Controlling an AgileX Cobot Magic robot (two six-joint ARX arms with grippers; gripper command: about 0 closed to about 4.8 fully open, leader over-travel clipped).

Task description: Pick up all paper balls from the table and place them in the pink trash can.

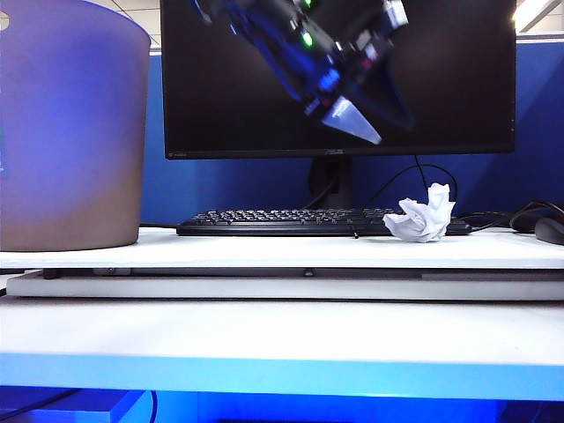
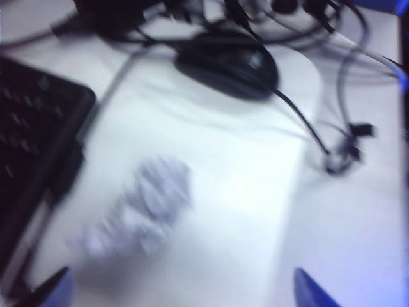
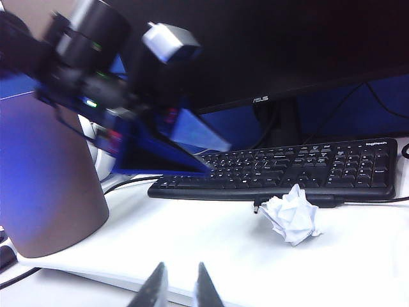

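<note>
White table (image 1: 264,251) carries a black keyboard (image 1: 291,221) under a dark monitor (image 1: 335,79), with a mouse (image 2: 230,64) and tangled cables (image 2: 319,128) nearby. One crumpled white paper ball (image 1: 423,214) sits just before the keyboard; the pink trash can (image 1: 70,123) stands far left. Left gripper (image 1: 374,110) hangs above, fingers wide. Right gripper (image 3: 179,288) stays raised, fingers slightly parted.
</note>
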